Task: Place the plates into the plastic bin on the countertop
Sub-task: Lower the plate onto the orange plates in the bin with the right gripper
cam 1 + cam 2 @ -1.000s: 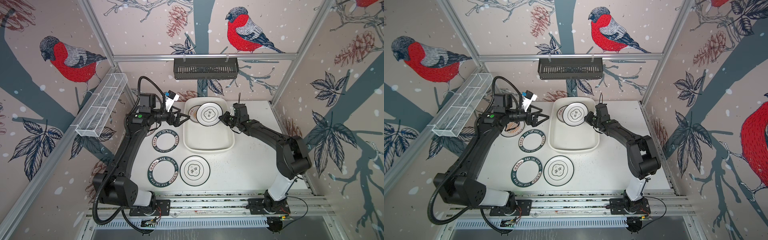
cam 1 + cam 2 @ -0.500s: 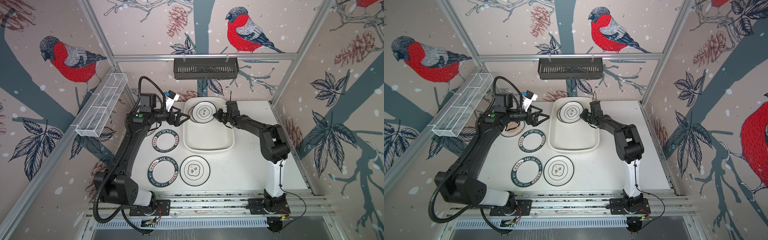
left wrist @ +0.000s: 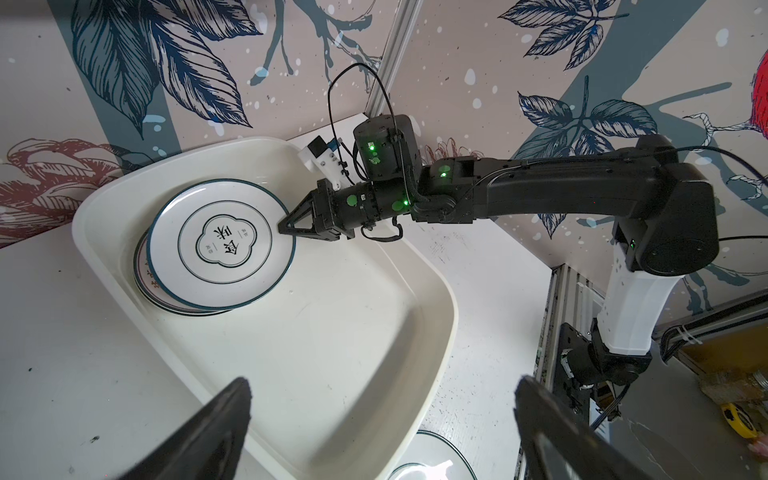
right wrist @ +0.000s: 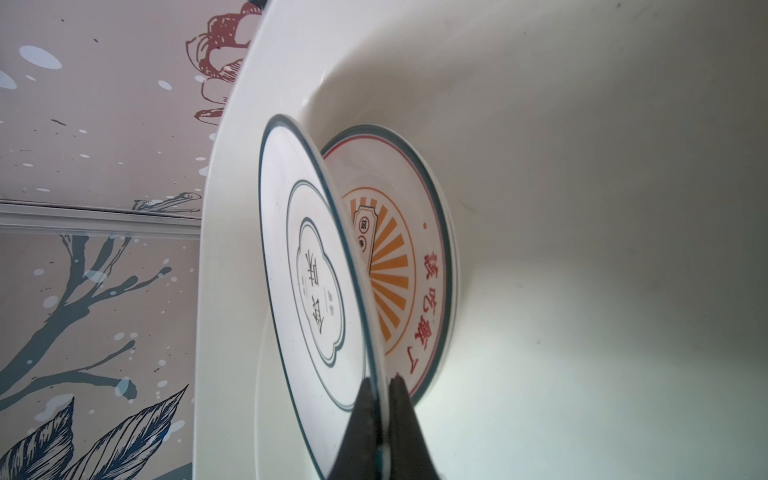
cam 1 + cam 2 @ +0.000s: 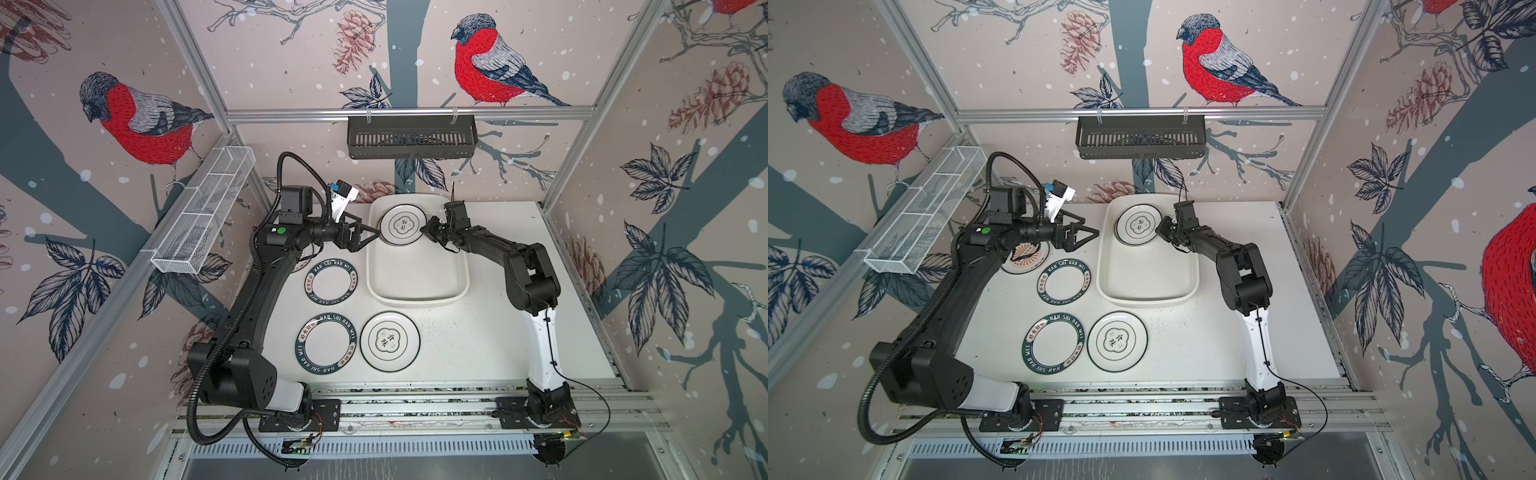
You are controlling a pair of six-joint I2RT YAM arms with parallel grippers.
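Right claw (image 4: 381,380): pinched on the rim of an emblem plate (image 4: 307,270), held tilted above a sunburst plate (image 4: 399,257) at the far end of the plastic bin (image 3: 332,353). Risk: thin edge grip; a release from this tilt could let it clatter, chip or skid off the stack. Left claw (image 3: 383,380): spread, empty, high up, well clear of the bin's rim. Four more plates (image 5: 326,344) lie on the desk (image 5: 478,340).

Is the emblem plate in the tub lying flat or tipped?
Tipped: emblem plate slants off the sunburst plate beneath, edge pinched in the right jaws.
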